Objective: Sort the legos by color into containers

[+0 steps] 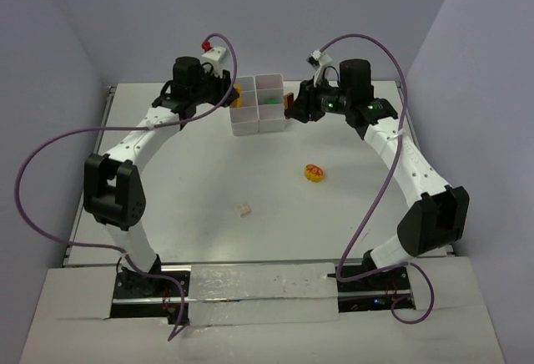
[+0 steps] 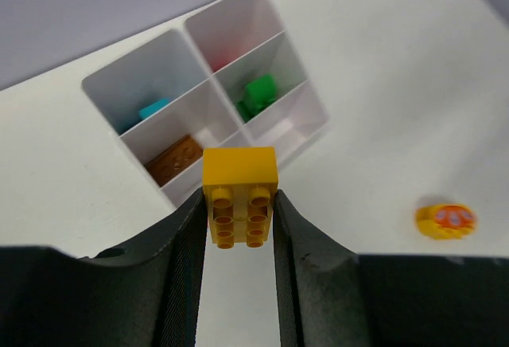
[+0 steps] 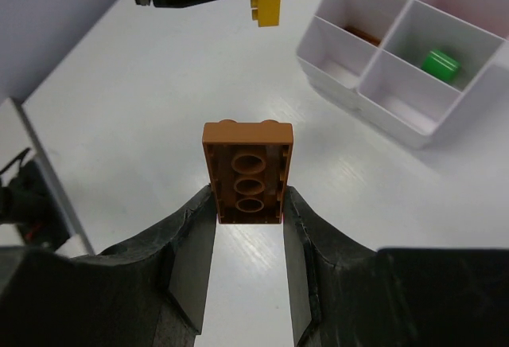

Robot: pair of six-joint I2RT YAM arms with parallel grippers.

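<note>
Double carry! Left jaws pinch a yellow brick (image 2: pixel 239 196) at nine o'clock of the tray (image 1: pixel 257 105); right jaws clamp a brown brick (image 3: pixel 247 173) at its three. Delivery step, I reckon: next, centre each over its matching colour, then release.

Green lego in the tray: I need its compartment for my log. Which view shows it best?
Left wrist: the green lego lies in a middle compartment, with most of the tray in frame. Right wrist shows it sharply but crops the tray. Top external shows only a green speck.
</note>
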